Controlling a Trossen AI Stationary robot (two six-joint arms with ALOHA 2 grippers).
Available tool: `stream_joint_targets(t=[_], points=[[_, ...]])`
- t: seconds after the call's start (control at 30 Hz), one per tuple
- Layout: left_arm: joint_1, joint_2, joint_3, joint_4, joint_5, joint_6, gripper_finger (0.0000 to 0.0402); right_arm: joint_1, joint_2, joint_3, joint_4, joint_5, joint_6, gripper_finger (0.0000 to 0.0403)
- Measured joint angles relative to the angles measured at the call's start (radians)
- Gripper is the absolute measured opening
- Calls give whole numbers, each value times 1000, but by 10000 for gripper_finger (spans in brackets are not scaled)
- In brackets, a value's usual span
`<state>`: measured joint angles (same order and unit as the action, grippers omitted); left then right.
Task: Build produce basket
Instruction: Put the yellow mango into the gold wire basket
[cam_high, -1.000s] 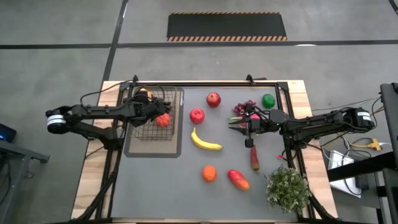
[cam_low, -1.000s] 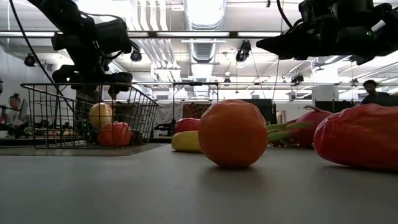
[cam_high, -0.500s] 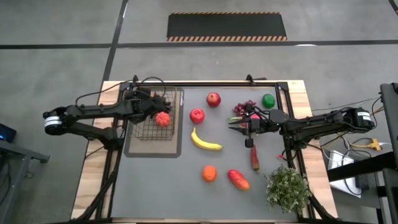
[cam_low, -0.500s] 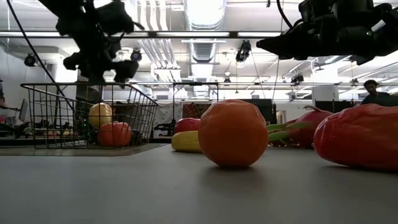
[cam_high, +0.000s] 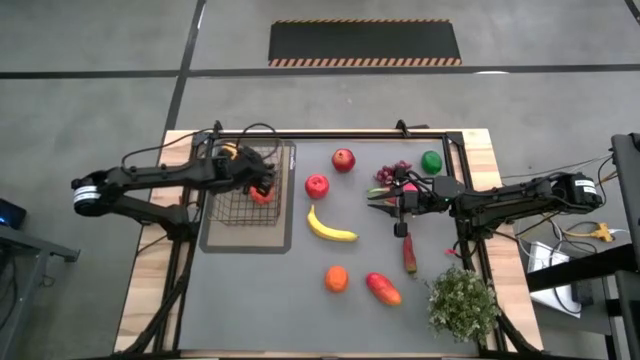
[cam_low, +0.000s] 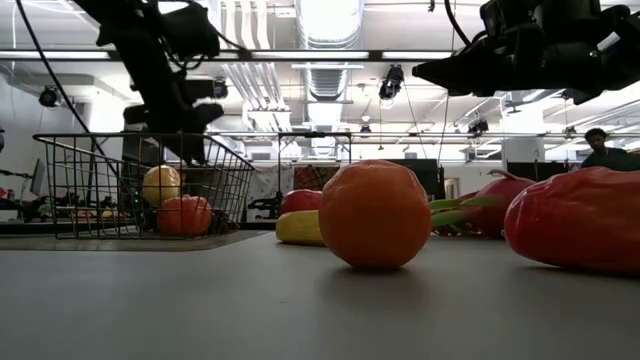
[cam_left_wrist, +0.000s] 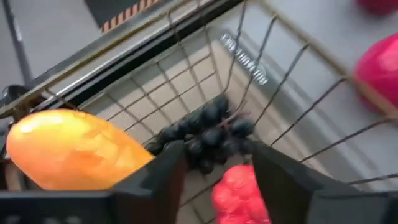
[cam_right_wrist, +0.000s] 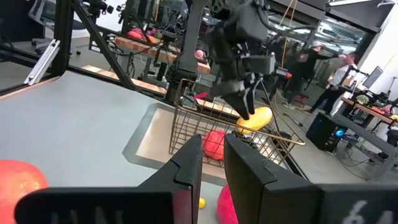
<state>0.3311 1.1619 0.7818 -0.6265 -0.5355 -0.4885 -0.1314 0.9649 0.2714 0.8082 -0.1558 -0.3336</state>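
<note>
The dark wire basket (cam_high: 232, 210) stands on a flat tray at the table's far left. Inside it lie a yellow-orange mango (cam_left_wrist: 68, 149), dark grapes (cam_left_wrist: 205, 130) and a red fruit (cam_left_wrist: 239, 193). My left gripper (cam_left_wrist: 214, 155) hangs over the basket's right part (cam_high: 265, 185), slanting down, fingers apart, nothing between them. My right gripper (cam_high: 378, 200) hovers level at the right, above a pink dragon fruit (cam_high: 405, 186), its fingers nearly together and empty. On the mat lie two red apples (cam_high: 317, 185), a banana (cam_high: 330, 226), an orange (cam_high: 336, 278), a red mango (cam_high: 383, 288), a chilli (cam_high: 409, 255), a lime (cam_high: 431, 161) and more grapes (cam_high: 393, 172).
The grey tray (cam_high: 250, 240) under the basket sticks out toward the near edge. A bushy potted plant (cam_high: 462, 303) stands at the near right corner. Bare mat lies in the near left and near middle. People move in the room behind the table.
My left gripper has moved a little to the right over the basket and has rolled about its wrist, so it now slants down over the basket's right part. The fruits in the basket have stayed where they were.
</note>
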Motion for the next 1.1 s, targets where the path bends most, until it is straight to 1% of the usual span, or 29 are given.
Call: stream_joint_targets(t=[0.17,0.2,0.23,0.57,0.7,0.97,1.1], points=[[31,61,0,-11,0,-1,39,0,0,0,0,0,0,56],[39,72,0,-12,-1,-2,21,0,0,0,0,0,0,56],[44,84,0,-11,-5,-2,11,0,0,0,0,0,1,56],[77,194,0,-16,-27,-1,12,0,0,0,-4,0,1,56],[81,220,0,-20,-59,-2,12,0,0,0,-5,0,0,56],[82,232,0,-25,-123,-2,12,0,0,0,-7,0,-1,56],[82,231,5,-28,-129,-2,12,0,0,0,-7,0,-2,56]])
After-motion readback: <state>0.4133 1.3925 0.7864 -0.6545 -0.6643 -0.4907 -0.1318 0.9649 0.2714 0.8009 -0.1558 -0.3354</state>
